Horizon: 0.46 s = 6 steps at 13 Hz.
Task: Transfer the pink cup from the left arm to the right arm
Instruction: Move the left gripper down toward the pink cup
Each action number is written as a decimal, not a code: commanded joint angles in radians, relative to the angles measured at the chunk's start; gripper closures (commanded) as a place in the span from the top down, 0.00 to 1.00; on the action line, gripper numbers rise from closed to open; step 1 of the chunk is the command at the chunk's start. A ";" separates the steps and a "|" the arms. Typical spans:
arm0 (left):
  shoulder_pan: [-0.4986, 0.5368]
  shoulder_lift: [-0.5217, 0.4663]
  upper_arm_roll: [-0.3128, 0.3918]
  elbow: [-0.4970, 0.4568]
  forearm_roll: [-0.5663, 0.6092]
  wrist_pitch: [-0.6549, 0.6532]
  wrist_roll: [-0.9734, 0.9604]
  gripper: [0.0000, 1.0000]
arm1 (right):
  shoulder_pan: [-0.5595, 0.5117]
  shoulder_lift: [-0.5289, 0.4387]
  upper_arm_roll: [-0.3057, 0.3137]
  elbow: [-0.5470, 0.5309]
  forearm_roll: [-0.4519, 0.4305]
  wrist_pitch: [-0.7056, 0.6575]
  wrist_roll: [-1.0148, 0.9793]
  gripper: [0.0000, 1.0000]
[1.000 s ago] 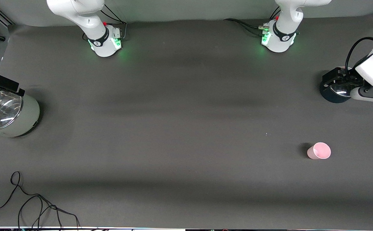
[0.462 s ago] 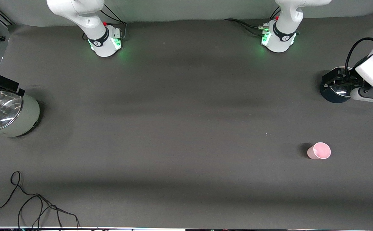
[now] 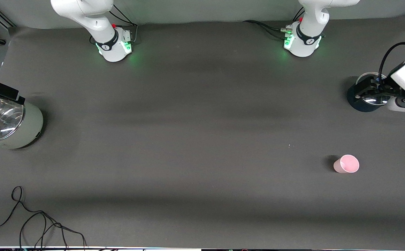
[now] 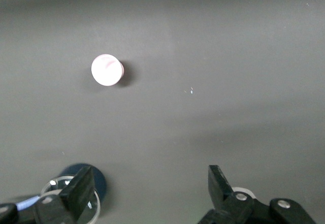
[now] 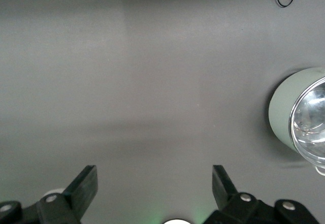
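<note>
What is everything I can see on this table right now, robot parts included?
pink cup: one, pale pink, upright on the table toward the left arm's end, nearer the front camera than the dark blue pot.
dark blue pot: one, dark blue with a glass lid, at the left arm's end of the table.
grey-green pot: one, pale grey-green with a glass lid, at the right arm's end.
black cable: one, black, looped on the table edge nearest the front camera, toward the right arm's end.
left gripper: one, black fingers, open, empty, over the dark blue pot.
right gripper: one, black fingers, open, empty, beside the grey-green pot.
</note>
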 commanded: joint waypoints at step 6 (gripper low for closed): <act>0.283 0.144 0.002 0.033 -0.214 0.099 0.597 1.00 | 0.008 0.003 -0.005 0.012 -0.012 -0.012 0.010 1.00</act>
